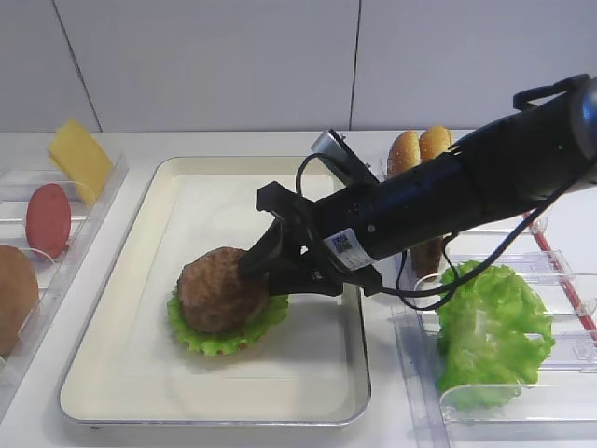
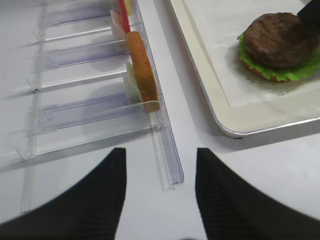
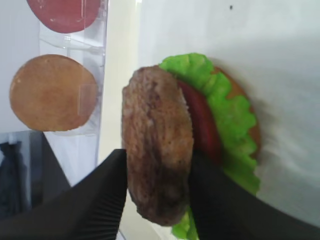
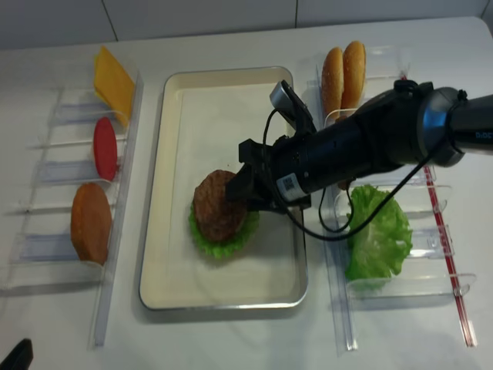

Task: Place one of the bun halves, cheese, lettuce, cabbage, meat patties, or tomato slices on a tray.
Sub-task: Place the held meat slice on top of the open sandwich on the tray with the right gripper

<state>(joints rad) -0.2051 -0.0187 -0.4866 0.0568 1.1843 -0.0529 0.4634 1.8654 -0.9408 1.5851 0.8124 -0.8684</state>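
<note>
A dark-brown meat patty point(image 1: 219, 285) sits at a tilt on a stack in the cream tray point(image 1: 187, 196). Under it, the right wrist view shows a red tomato slice point(image 3: 205, 125), frilly lettuce point(image 3: 230, 115) and a bun half point(image 3: 245, 100). My right gripper point(image 3: 157, 165) reaches in from the right and is shut on the patty's near edge, one black finger on each flat face. My left gripper point(image 2: 159, 155) hangs open over bare table, beside the end of a clear rack point(image 2: 167, 165), with nothing between its fingers.
Clear racks on the left hold a yellow cheese slice point(image 1: 79, 159), a red tomato slice point(image 1: 47, 219) and a brown round disc point(image 1: 14, 299). Racks on the right hold upright bun halves point(image 1: 420, 149) and a big lettuce leaf point(image 1: 490, 331). A cable loops under the right arm.
</note>
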